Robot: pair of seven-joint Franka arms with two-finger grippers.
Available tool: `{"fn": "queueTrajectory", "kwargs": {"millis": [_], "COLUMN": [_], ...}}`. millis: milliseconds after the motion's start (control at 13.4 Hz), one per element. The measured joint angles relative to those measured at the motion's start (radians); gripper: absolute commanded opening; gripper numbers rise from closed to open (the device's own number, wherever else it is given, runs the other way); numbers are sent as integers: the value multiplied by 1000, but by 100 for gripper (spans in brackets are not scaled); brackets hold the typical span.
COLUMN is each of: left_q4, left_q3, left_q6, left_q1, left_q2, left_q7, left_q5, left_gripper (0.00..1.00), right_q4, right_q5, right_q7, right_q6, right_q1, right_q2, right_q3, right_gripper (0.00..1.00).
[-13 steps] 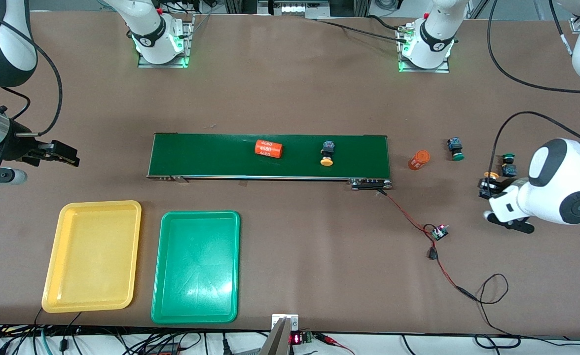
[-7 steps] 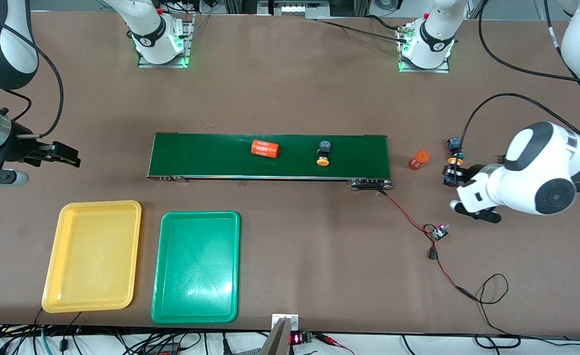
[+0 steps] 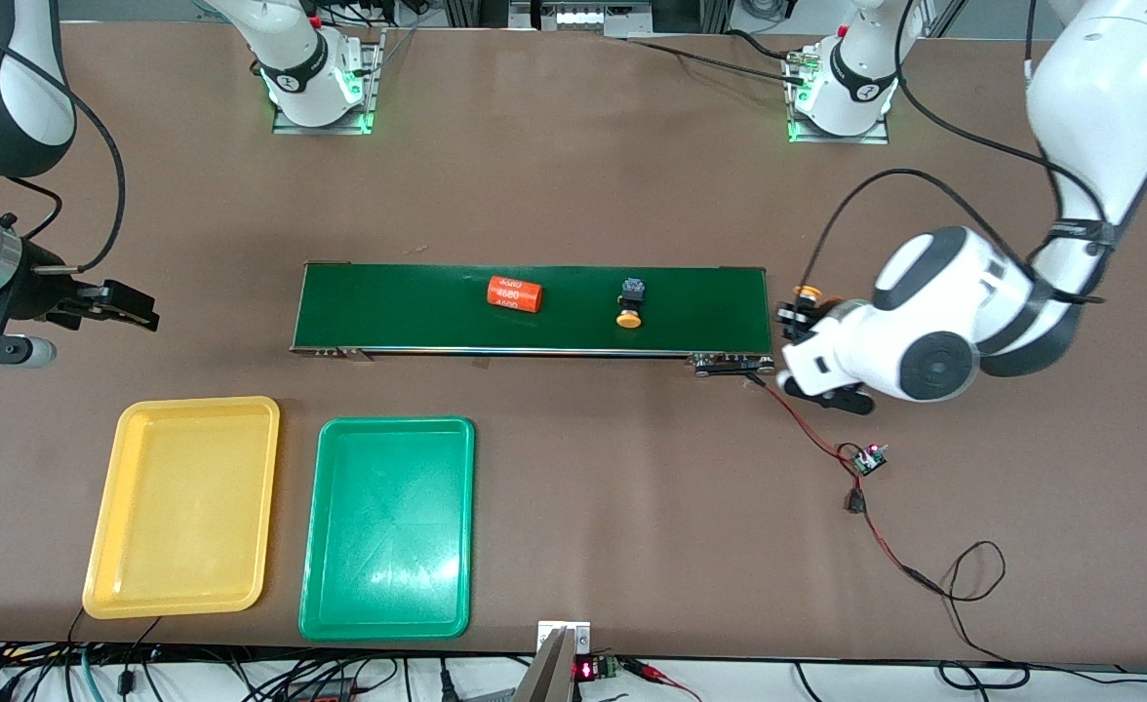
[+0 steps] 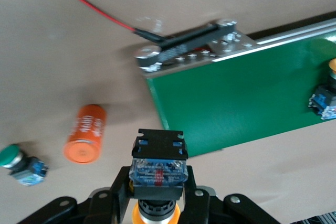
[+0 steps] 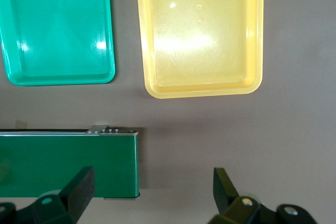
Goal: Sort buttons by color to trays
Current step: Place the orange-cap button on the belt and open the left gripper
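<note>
**Left wrist view: orange-capped button carried to the belt's end**

Left gripper (image 4: 156, 203), clamped tight on an orange-capped button (image 4: 157, 167), hangs over the desk (image 3: 573, 175) just off the conveyor belt (image 3: 534, 308) end. An orange cylinder (image 4: 85, 132) and a green-capped button (image 4: 21, 161) lie below it. Likely next: setting this button on the belt. Right gripper (image 5: 152, 195), fully spread and empty, waits above the belt's other end, with the yellow tray (image 5: 199, 35) and green tray (image 5: 56, 27) below it. Another orange-capped button (image 3: 630, 301) rides the belt.
</note>
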Motion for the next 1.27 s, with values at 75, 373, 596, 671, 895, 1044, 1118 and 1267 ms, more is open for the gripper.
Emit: {"fn": "queueTrajectory", "kwargs": {"millis": [75, 373, 596, 671, 895, 1044, 1118, 1267], "left_q4": [-11, -122, -177, -185, -210, -218, -221, -223], "left_q3": [0, 2, 3, 3, 9, 15, 19, 28], "left_q6": [18, 178, 246, 253, 283, 289, 289, 290], "left_q1": [-23, -44, -44, -44, -44, -44, -44, -44], "left_q2": [7, 30, 33, 33, 34, 35, 35, 36], "left_q7": [-36, -113, -140, -144, -148, -148, -148, -148], "left_q5": [-1, -1, -1, -1, -1, -1, -1, -1], "left_gripper": [29, 29, 29, 29, 30, 37, 48, 100], "right_q4": [0, 0, 0, 0, 0, 0, 0, 0], "right_q5": [0, 0, 0, 0, 3, 4, 4, 4], "right_q7": [0, 0, 0, 0, 0, 0, 0, 0], "right_q6": [0, 0, 0, 0, 0, 0, 0, 0], "right_q1": [0, 0, 0, 0, 0, 0, 0, 0], "right_q2": [0, 0, 2, 3, 4, 4, 4, 4], "right_q3": [0, 0, 0, 0, 0, 0, 0, 0], "right_gripper": [100, 100, 100, 100, 100, 100, 100, 100]}}
